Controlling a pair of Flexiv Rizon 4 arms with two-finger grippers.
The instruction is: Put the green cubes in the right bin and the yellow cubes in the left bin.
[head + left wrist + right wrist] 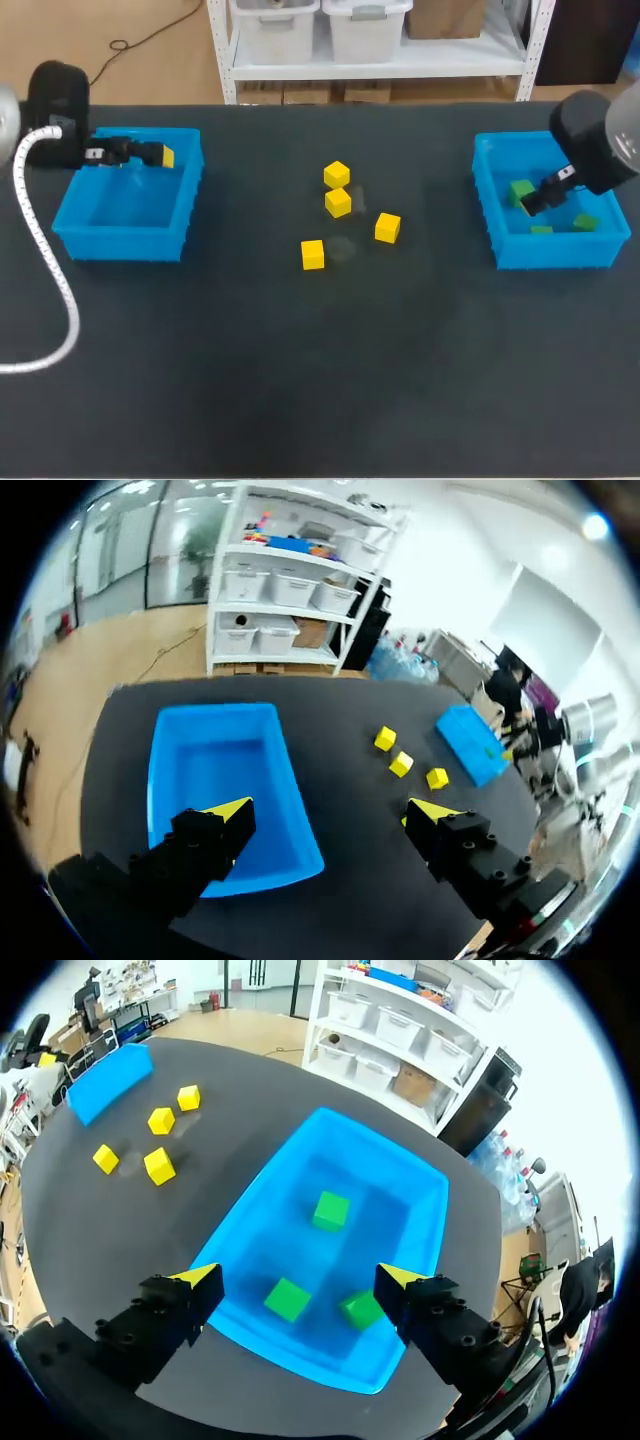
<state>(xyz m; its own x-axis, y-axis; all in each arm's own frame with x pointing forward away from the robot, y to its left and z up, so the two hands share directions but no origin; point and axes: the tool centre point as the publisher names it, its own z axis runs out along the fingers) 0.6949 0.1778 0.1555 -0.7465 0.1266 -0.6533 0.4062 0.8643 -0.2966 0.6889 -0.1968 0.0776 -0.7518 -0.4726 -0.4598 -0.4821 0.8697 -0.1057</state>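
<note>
Spatial relation governing the coming move; all places are given from the left bin (120, 245).

The left claw (162, 156) hangs over the left bin, near the wall that faces the right bin (555, 252). Its yellow-tipped fingers (228, 810) stand apart with nothing between them. In the left wrist view the left bin appears to hold no cubes.

The four yellow cubes (338, 202) lie loose on the desk (300, 380), outside the left bin and well apart from it on its right-bin side, about midway between the two bins. The closest yellow cube (313, 254) stands free of the others, with open desk on all sides.

The right claw (533, 203) is far from the left bin, over the right bin. Its fingers (195, 1278) are also spread and empty. Three green cubes (521, 192) lie in the right bin and none shows on the desk, so the green half of the task looks done.

Both claws look about equally far from the yellow group. The left arm is the likelier one to fetch, because its drop point is directly beneath it. The move is then a reach outward from the left bin toward the right bin. A cube has no long axis, so the claw need only square up to two opposite faces.
</note>
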